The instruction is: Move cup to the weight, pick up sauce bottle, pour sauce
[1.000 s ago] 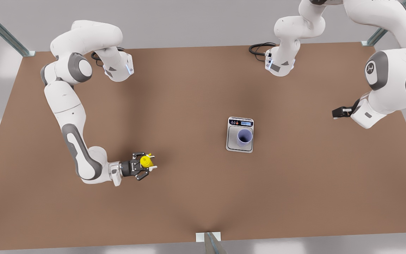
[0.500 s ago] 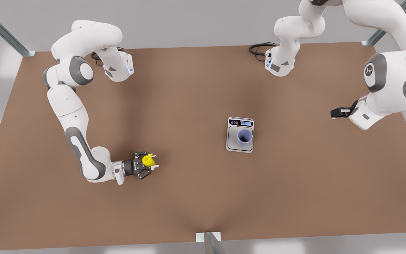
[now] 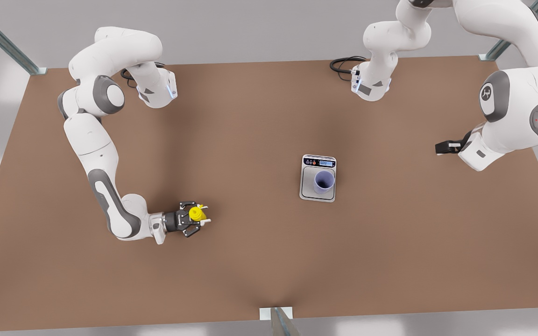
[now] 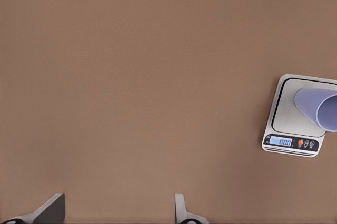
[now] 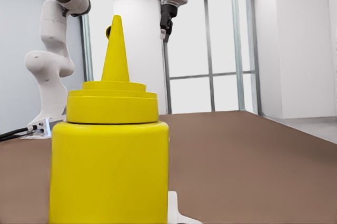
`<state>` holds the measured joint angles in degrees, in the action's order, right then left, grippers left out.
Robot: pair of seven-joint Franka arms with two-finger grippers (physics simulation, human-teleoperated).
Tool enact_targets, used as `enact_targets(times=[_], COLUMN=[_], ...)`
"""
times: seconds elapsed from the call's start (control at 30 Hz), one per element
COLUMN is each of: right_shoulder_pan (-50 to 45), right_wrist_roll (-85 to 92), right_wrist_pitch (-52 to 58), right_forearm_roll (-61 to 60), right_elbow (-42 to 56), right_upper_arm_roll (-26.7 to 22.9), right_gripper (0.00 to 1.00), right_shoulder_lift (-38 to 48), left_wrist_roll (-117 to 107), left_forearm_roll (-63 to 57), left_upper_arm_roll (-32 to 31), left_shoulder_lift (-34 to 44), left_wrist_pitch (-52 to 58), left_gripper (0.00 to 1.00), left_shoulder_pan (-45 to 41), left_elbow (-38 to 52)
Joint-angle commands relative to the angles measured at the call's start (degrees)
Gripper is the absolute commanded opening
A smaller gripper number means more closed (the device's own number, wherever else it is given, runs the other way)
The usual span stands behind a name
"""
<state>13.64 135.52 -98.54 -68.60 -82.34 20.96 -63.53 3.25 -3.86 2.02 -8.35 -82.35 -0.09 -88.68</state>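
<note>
Front view shows a broad, plain brown bench point(image 3: 250, 261) spread under pale grey walls, with metal frame posts at its corners. From the right wrist view, tall windows and white pillars stand behind the far edge.

Two white Franka arms reach over the bench. The right arm, on the front view's left, bends down low, and its right hand point(image 3: 196, 219) sits close to the surface with its dark fingers around the bright yellow squeeze bottle point(image 3: 195, 213); whether they press on it cannot be told. The bottle stands upright point(image 5: 109, 166), a smooth round body under a stepped ribbed cap and a thin pointed nozzle. The left arm waits high at the front view's right, its left hand point(image 3: 442, 148) well apart from everything; its fingertips point(image 4: 50, 211) stand wide apart with bare bench between them.

Near the middle lies the small flat silver-white kitchen scale point(image 3: 308, 189), rounded at the corners, with a dark display strip and blue screen. The lavender-blue tapered cup point(image 3: 323, 182), without handle, stands upright on its steel plate.
</note>
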Motion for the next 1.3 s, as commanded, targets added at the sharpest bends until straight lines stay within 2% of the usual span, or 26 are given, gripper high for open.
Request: enact_targets(times=[0.0,0.2,0.23,0.27,0.3,1.27], right_shoulder_pan=[-0.01,-0.01,-0.01,-0.01,-0.01,0.34], right_wrist_roll=[-0.43,-0.34,-0.69,-0.69,-0.69,-0.43], right_wrist_pitch=[0.90,0.90,0.90,0.90,0.90,0.98], right_forearm_roll=[1.54,1.54,1.54,1.63,1.63,2.42], right_elbow=[0.16,0.16,0.08,0.08,0.08,-1.06], right_upper_arm_roll=[-0.04,-0.13,-0.22,-0.22,-0.22,-2.41], right_gripper=[0.44,0.47,0.67,0.98,1.00,1.00], right_shoulder_lift=[-0.02,-0.02,-0.02,-0.02,-0.02,0.24], left_wrist_roll=[0.00,0.00,0.00,0.00,-0.09,-0.09], left_forearm_roll=[-0.01,0.08,0.08,0.08,0.08,0.08], left_upper_arm_roll=[0.00,0.00,0.00,0.00,0.00,0.00], left_shoulder_lift=[0.00,0.00,0.00,0.00,0.00,-0.17], left_wrist_pitch=[0.00,0.62,0.62,0.62,0.62,0.62], left_gripper=[1.00,1.00,1.00,1.00,1.00,1.00], left_shoulder_pan=[0.00,0.00,0.00,0.00,-0.26,-0.88], left_elbow=[0.00,-0.09,-0.09,-0.09,-0.09,-0.09])
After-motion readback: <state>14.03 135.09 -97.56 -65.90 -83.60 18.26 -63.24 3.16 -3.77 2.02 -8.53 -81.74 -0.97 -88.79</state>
